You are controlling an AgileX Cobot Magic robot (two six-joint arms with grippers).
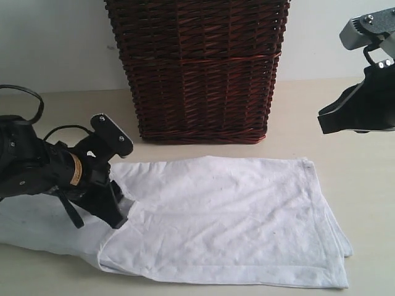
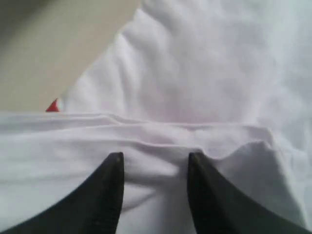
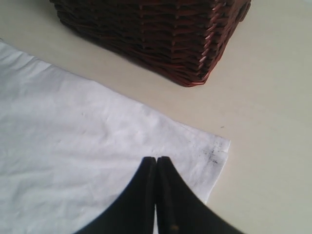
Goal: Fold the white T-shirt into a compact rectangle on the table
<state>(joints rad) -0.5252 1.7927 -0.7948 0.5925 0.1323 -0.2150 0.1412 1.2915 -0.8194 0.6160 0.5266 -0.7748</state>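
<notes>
Left gripper [image 2: 155,160] stands part-spread astride a bunched fold at the white T-shirt's [image 1: 234,209] near left; a true pinch I cannot tell. Catching one layer would drag it askew.

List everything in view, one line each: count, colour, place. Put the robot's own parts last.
white T-shirt: one, white, lying partly folded on the table in front of the basket
red tab: one, red, peeking out at the shirt's edge
wicker basket: one, dark brown, standing on the table behind the shirt
table: one, pale beige, under everything
left gripper: one, black, down on the shirt's left end, jaws apart over a ridge of cloth
right gripper: one, black, raised at the right near the shirt's corner, jaws shut, holding nothing
</notes>
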